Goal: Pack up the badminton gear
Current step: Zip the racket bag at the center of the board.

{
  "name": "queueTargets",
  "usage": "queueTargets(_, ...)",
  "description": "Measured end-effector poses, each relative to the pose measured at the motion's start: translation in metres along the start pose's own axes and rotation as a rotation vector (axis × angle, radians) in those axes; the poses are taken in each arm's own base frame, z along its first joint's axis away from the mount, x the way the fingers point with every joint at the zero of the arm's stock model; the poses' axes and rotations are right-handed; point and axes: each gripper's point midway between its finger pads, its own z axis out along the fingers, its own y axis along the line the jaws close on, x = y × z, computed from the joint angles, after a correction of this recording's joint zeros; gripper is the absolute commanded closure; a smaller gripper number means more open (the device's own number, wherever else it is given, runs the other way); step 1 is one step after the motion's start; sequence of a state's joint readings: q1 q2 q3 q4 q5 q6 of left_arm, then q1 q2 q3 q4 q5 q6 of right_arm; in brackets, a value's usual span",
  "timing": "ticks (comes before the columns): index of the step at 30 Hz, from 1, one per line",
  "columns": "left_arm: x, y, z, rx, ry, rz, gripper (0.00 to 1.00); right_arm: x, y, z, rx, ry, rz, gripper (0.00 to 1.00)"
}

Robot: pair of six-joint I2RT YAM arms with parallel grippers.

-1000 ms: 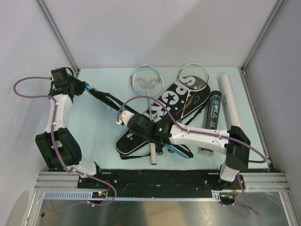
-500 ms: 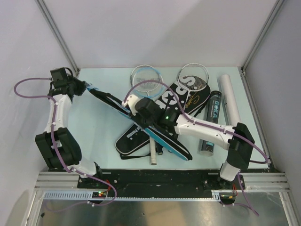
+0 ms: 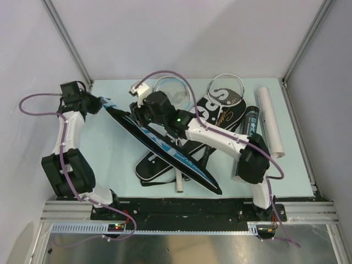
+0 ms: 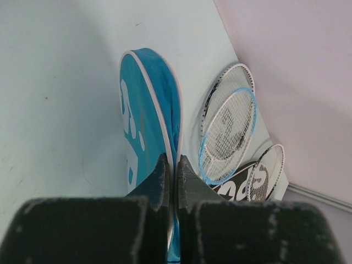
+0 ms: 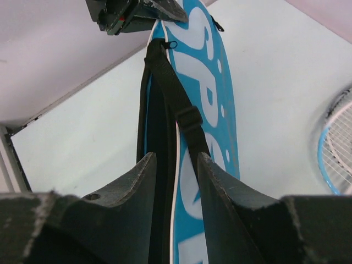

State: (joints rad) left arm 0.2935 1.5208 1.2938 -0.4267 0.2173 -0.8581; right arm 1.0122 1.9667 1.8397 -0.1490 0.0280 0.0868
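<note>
Pinching the blue bag (image 4: 144,104) by its tip at the far left of the table (image 3: 113,151), the left gripper (image 4: 175,165) is pressed tight. The bag slants across the black bag (image 3: 155,166). The right gripper (image 5: 176,165) hangs above, fingers spread, with the strap (image 5: 177,96) and bag edge between them. Rackets (image 4: 228,132) lie by the far wall.

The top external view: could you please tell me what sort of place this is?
Probably a robot lab test cell: a pale table boxed by plain white walls and aluminium posts, a left arm and right arm bolted to a metal rail, with rackets and racket bags laid out.
</note>
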Motion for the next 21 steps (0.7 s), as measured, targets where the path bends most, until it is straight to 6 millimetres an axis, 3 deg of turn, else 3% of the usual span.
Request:
queueTargets(5,0.002,0.004,0.001,-0.009,0.005,-0.021,1.00,0.015,0.007,0.032,-0.020,-0.005,-0.049,0.60)
queueTargets(11,0.002,0.007,0.002,-0.015,0.009,-0.043,1.00,0.036,0.015,0.057,-0.053,-0.018,-0.212,0.63)
queueTargets(21,0.005,0.012,-0.003,-0.017,0.019,-0.079,1.00,0.029,0.027,0.075,-0.143,-0.217,-0.649,0.65)
